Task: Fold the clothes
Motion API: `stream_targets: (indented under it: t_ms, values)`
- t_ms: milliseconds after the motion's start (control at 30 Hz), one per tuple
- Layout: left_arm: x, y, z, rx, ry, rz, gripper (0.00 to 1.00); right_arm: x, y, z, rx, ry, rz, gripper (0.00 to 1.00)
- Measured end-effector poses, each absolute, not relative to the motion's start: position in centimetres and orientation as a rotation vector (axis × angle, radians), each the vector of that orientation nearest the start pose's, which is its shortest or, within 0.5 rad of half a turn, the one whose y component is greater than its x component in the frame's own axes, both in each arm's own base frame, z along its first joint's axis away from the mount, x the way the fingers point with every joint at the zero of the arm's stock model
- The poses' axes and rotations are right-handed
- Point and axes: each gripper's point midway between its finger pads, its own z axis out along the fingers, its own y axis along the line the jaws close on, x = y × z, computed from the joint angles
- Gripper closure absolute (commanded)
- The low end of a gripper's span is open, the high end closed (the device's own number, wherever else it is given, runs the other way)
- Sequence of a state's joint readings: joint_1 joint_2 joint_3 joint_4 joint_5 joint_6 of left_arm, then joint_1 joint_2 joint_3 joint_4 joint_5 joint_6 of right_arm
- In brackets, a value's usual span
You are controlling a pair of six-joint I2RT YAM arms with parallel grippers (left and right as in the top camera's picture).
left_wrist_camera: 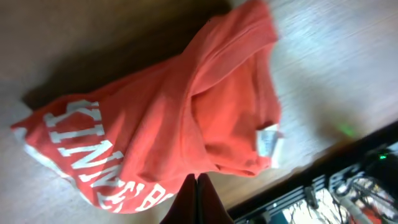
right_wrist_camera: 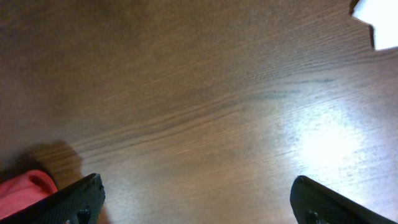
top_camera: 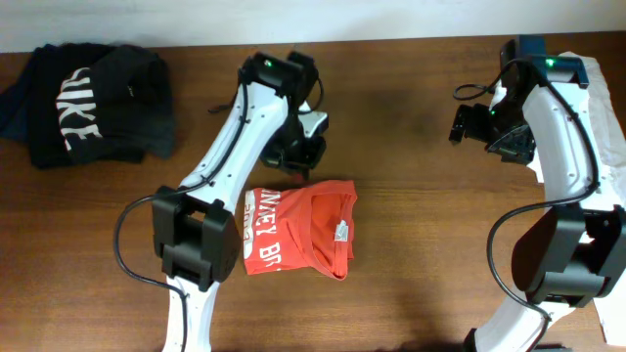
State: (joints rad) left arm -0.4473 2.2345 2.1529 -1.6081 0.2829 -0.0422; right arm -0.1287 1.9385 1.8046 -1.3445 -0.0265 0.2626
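A red T-shirt (top_camera: 298,228) with white lettering lies folded into a rough rectangle at the table's middle, its white neck tag up. It fills the left wrist view (left_wrist_camera: 168,118). My left gripper (top_camera: 298,154) hovers just behind the shirt's far edge; its fingers (left_wrist_camera: 196,186) are pressed together and hold nothing. My right gripper (top_camera: 468,125) is at the far right, well away from the shirt. Its fingers (right_wrist_camera: 196,190) are spread wide over bare wood, and a corner of the red shirt (right_wrist_camera: 25,186) shows at the lower left.
A pile of dark clothes with white lettering (top_camera: 88,103) lies at the far left corner. White fabric (top_camera: 611,127) lies at the right edge behind my right arm and shows in the right wrist view (right_wrist_camera: 379,18).
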Motion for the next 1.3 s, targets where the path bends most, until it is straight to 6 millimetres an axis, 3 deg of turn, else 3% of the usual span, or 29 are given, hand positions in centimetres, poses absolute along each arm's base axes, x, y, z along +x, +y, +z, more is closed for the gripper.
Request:
stream_targets:
  t_ms: [133, 233, 300, 400, 500, 533, 567, 600, 667, 733, 767, 933, 1000, 1067, 1167, 1300]
  values:
    - [32.7, -21.2, 6.3, 0.624, 3.324, -0.389, 1.0, 38.6, -4.5, 14.2, 0.591, 2.994, 0.05, 0.01]
    - [32.7, -22.8, 3.2, 0.616, 3.274, -0.556, 1.0, 38.5, -4.5, 14.2, 0.591, 2.995, 0.05, 0.01]
    - [33.3, -24.2, 2.0, 0.63, 3.203, -0.639, 0.99, 38.6, -4.5, 14.2, 0.591, 2.993, 0.05, 0.01]
    - [34.4, -27.7, 1.2, 0.687, 3.037, -0.759, 0.98, 38.5, -4.5, 14.2, 0.591, 2.994, 0.05, 0.01]
    - [34.6, -29.1, 1.3, 0.718, 2.985, -0.755, 0.84, 38.5, -4.5, 14.2, 0.591, 2.995, 0.05, 0.01]
    - [34.8, -28.7, 1.9, 0.7, 3.007, -0.707, 0.61, 38.5, -4.5, 14.2, 0.591, 2.995, 0.05, 0.01]
    - [35.4, -28.6, 3.2, 0.693, 3.018, -0.662, 0.26, 38.5, -4.5, 14.2, 0.591, 2.995, 0.05, 0.01]
    - [37.0, -28.6, 5.5, 0.68, 2.983, -0.638, 0.01, 38.5, -4.5, 14.2, 0.591, 2.996, 0.05, 0.01]
    - [38.8, -27.6, 9.6, 0.645, 2.957, -0.59, 0.01, 38.6, -4.5, 14.2, 0.59, 2.994, 0.05, 0.01]
    - [41.0, -24.3, 13.7, 0.553, 2.931, -0.466, 0.01, 38.5, -4.5, 14.2, 0.591, 2.995, 0.05, 0.01]
    - [41.3, -22.2, 14.6, 0.503, 2.955, -0.4, 0.01, 38.5, -4.5, 14.2, 0.591, 2.995, 0.05, 0.01]
    - [42.1, -10.7, 14.1, 0.219, 3.101, -0.267, 0.01, 38.5, -4.5, 14.2, 0.591, 2.995, 0.05, 0.01]
    - [40.5, -8.3, 13.3, 0.188, 3.184, -0.36, 0.01, 38.5, -4.5, 14.2, 0.592, 2.995, 0.05, 0.01]
    - [37.4, -7.8, 12.6, 0.215, 3.299, -0.512, 0.01, 38.5, -4.5, 14.2, 0.591, 2.995, 0.05, 0.01]
    - [35.2, -7.8, 10.4, 0.251, 3.378, -0.62, 0.01, 38.5, -4.5, 14.2, 0.592, 2.995, 0.05, 0.01]
    - [34.1, -9.7, 6.4, 0.325, 3.34, -0.822, 0.01, 38.6, -4.5, 14.2, 0.59, 2.992, 0.05, 0.01]
